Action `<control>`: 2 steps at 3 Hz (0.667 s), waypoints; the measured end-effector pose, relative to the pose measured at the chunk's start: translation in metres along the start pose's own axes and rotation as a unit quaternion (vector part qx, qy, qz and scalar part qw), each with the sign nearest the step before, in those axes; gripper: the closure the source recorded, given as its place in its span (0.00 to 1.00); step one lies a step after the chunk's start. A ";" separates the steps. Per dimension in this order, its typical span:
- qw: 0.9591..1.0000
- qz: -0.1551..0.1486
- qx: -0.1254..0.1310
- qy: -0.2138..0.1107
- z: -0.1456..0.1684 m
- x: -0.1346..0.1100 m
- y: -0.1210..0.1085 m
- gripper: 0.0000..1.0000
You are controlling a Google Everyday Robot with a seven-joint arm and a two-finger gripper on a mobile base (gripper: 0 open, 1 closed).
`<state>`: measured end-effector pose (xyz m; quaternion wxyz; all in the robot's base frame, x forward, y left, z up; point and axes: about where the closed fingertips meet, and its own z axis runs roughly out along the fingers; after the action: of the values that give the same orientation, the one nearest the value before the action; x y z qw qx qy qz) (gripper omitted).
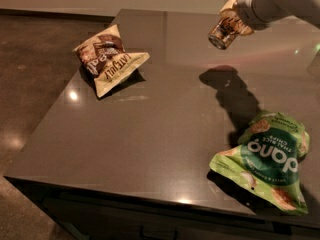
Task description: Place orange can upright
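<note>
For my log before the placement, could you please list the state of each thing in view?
orange can: held above the table, tilted, not upright.
gripper: top right, above the table, closed on the orange can.
brown snack bag: lying on the table, back left.
green chip bag: lying flat, front right.
</note>
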<state>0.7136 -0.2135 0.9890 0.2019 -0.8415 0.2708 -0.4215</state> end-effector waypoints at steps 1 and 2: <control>0.998 -0.036 0.040 -0.015 0.010 0.006 -0.002 1.00; 0.994 -0.076 0.078 -0.017 0.012 0.006 -0.002 1.00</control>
<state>0.7270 -0.2148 0.9868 0.2387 -0.8485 0.1689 -0.4412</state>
